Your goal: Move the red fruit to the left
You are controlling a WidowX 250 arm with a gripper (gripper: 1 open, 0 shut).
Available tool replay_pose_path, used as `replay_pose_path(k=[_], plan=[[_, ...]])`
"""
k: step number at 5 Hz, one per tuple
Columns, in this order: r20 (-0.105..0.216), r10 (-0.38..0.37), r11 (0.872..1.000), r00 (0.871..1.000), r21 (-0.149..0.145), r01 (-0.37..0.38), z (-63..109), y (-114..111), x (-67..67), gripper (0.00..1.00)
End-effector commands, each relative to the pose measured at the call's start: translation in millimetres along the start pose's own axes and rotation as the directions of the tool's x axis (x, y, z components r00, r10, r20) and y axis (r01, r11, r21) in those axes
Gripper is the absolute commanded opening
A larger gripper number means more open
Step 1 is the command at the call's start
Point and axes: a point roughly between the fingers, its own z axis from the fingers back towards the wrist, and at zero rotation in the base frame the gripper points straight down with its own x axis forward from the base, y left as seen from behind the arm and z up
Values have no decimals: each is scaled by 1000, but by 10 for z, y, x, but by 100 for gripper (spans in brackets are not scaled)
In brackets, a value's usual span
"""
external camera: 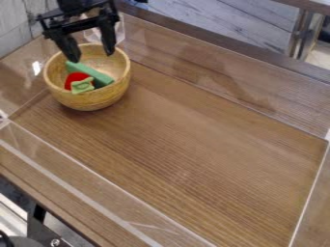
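1. At the far left of the view, the wooden table (200, 135) is running out to its left edge, with part of some dark equipment (15, 224) showing beyond the lower left corner.
2. The round wooden bowl (88, 104) is standing on the upper left part of the table, its rim curving around a small group of things.
3. Inside the bowl, toward its left side, the red fruit (75, 77) is lying with only part of its red body showing; the other things in the bowl are crowding close around it.
4. Just below the red fruit, as the camera sees it, a light green piece (83, 88) is sitting near the front wall of the bowl.
5. A longer green object (87, 71) is slanting across the inside of the bowl, from the upper left down to the right, passing just beside the red fruit.
6. Above the bowl, the black gripper (83, 48) is hovering with its jaws spread wide, one finger to the left and the other to the right. It is holding nothing between them.
7. Right of the bowl, the bare brown tabletop is stretching across the middle of the view, its wood grain showing plainly.
8. At the upper right corner, a pale ledge (314, 6) is jutting in above the table's far side.
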Motion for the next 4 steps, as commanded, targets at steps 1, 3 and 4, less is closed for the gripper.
replay_pose_path(k=[1,3,4], plan=[[65,-84,996,994,-6,85,265,-211,4,100],[1,-290,957,957,-14,290,124,-597,-254,100],[-21,-361,932,932,-17,361,28,-719,-420,100]])
